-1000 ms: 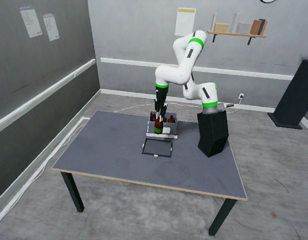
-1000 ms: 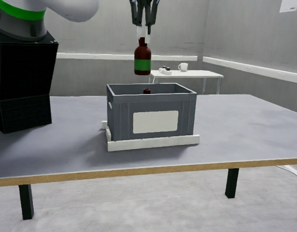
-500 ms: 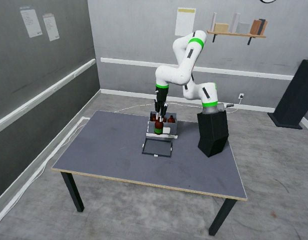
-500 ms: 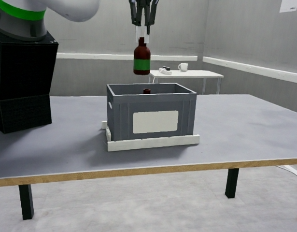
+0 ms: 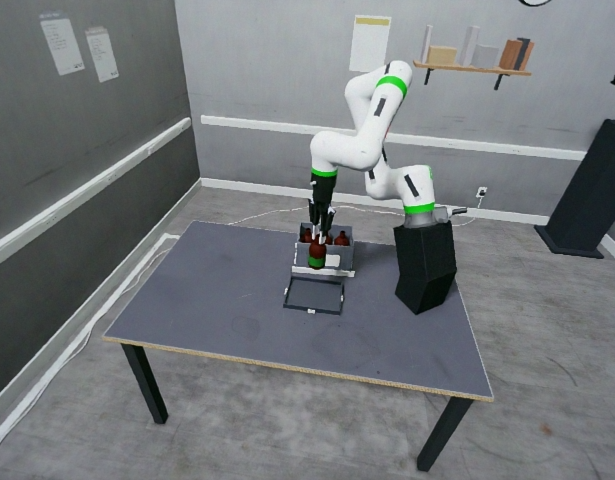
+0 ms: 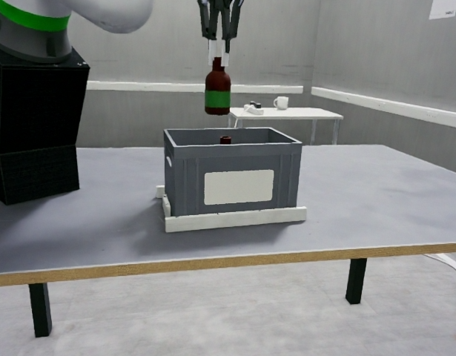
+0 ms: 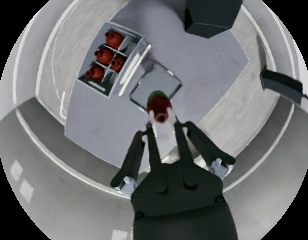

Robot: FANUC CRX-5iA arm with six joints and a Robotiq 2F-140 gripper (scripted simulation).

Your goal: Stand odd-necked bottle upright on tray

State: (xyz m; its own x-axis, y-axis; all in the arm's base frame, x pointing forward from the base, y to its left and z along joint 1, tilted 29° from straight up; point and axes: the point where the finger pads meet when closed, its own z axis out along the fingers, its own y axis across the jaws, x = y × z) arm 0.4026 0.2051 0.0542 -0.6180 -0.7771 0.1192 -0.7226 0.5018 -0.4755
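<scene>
One btl (image 5: 317, 253) (image 6: 217, 82) (image 7: 158, 106) pinched by neck in gripper (image 5: 320, 238) (image 6: 218, 57) (image 7: 160, 114), aloft, mid-transfer; next prob. carry over tray (image 5: 313, 308) (image 7: 139, 81), then lower upright w/ crate (image 5: 351, 254) (image 6: 235, 153) (image 7: 110, 95) untouched.

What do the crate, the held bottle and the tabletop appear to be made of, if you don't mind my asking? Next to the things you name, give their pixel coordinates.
The crate (image 5: 303, 253) (image 6: 185, 179) (image 7: 101, 91) looks like matte grey plastic, given its moulded ribs. The held bottle (image 5: 317, 249) (image 6: 217, 81) (image 7: 158, 104) could be brown glass or plastic; little shine shows. The tabletop (image 5: 235, 294) (image 6: 373, 199) (image 7: 204, 70) seems a dull grey laminate on plywood, judging by its layered tan edge.
</scene>
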